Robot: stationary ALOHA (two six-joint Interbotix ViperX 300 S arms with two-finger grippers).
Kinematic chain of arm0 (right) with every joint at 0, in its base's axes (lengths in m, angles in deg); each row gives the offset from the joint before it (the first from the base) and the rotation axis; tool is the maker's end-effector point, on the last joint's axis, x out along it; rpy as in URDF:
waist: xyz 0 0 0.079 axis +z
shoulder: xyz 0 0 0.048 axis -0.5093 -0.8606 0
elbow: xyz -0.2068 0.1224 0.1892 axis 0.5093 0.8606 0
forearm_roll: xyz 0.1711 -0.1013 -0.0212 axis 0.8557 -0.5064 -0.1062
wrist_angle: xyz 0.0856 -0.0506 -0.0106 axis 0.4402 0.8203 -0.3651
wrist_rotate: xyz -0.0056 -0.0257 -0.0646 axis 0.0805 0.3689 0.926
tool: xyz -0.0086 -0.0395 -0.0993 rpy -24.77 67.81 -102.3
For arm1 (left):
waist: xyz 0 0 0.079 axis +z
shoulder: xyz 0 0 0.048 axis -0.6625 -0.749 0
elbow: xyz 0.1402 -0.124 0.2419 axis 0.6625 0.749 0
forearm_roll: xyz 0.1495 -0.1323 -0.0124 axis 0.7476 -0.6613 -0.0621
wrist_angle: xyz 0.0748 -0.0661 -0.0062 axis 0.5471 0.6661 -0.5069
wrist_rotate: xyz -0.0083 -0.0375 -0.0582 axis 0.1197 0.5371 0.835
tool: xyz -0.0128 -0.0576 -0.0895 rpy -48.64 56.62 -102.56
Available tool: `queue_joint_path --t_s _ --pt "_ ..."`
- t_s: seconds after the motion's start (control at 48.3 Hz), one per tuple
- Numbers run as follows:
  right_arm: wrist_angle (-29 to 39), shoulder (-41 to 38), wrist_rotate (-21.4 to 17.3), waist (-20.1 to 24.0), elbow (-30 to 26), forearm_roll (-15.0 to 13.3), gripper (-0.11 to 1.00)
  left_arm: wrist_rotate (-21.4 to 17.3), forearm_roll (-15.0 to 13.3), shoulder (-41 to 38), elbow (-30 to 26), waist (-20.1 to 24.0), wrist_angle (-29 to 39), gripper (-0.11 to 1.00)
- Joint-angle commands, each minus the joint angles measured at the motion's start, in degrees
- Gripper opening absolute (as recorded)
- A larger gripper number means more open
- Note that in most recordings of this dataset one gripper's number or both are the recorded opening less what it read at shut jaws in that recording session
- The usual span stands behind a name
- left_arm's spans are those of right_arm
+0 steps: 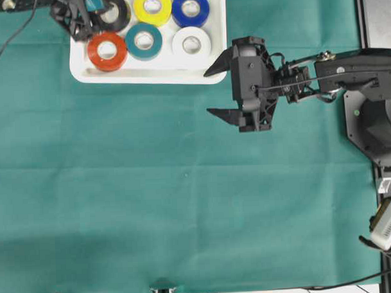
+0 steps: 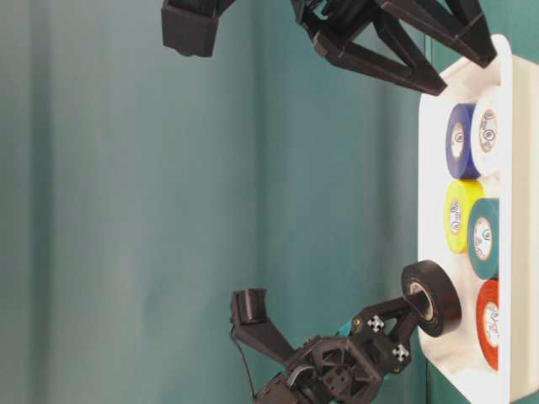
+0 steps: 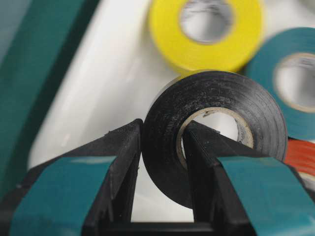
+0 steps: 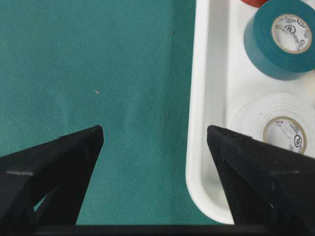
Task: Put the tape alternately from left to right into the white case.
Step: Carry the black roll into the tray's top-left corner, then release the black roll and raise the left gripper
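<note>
The white case [image 1: 148, 76] lies at the table's far edge. Five tape rolls lie flat in it: yellow [image 1: 153, 8], blue [image 1: 191, 8], red-orange [image 1: 107, 51], teal [image 1: 143, 41] and white [image 1: 191, 42]. My left gripper [image 3: 162, 130] is shut on the black roll [image 3: 216, 103], one finger outside its wall and one inside the pale core. The roll [image 2: 431, 297] hangs tilted on edge just above the case's far left corner. My right gripper [image 1: 208, 92] stands open and holds nothing, over the cloth beside the case's near right corner [image 4: 194, 147].
Green cloth [image 1: 152, 199] covers the table. The right arm's base [image 1: 374, 114] stands at the right edge, with cables and a pale box [image 1: 387, 220] near it. A cable [image 1: 12, 34] runs across the far left corner.
</note>
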Motion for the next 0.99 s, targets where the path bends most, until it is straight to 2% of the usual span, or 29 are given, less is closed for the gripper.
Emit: queue_joint_path --t_s 0.0,0.476,0.518,0.683,0.745,0.787,0.973 --pt "-0.35 0.44 -0.09 0.18 -0.35 0.0 0.78 0.0 0.09 0.09 -2.02 0.97 -0.62 0.25" --pt "-0.44 0.44 -0.09 0.18 -0.35 -0.09 0.78 0.18 0.0 -0.35 -1.85 1.14 -0.35 0.25" --pt "-0.44 0.44 -0.09 0.18 -0.35 0.0 0.78 0.18 0.09 -0.18 -1.67 1.14 -0.35 0.31" --pt "-0.35 0.44 -0.09 0.18 -0.44 0.0 0.78 0.26 0.09 0.79 -1.05 1.14 -0.26 0.8" --pt "-0.44 0.44 -0.09 0.18 -0.35 -0.09 0.78 0.26 0.09 1.14 -0.97 1.14 -0.26 0.93" --pt "-0.35 0.44 -0.09 0.18 -0.44 0.0 0.78 0.18 0.09 1.41 -0.79 1.14 -0.26 0.96" --pt "-0.35 0.44 -0.09 0.18 -0.35 -0.09 0.78 0.26 0.09 1.76 -0.53 1.05 -0.18 0.93"
